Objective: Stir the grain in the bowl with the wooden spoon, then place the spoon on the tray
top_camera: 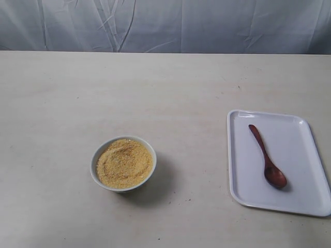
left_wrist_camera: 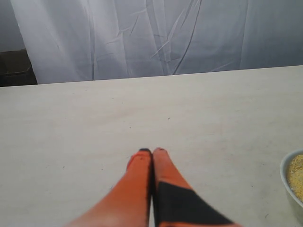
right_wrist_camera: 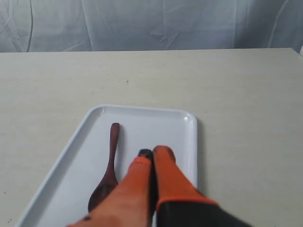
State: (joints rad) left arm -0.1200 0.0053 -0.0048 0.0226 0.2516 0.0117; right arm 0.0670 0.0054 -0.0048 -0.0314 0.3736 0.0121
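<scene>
golden grain [top_camera: 125, 163] fills the bowl [top_camera: 94, 163] on the pale surface [top_camera: 170, 88], well apart from the tray [top_camera: 302, 155] where the wooden spoon [top_camera: 266, 157] lies (released), while left gripper [left_wrist_camera: 152, 151] and right gripper [right_wrist_camera: 152, 152] are both clenched on nothing.

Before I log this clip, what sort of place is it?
Probably a staged test bench, not a kitchen: a bare pale table, a wrinkled white cloth backdrop, and just a bowl of grain and a wooden spoon on a tray.
</scene>
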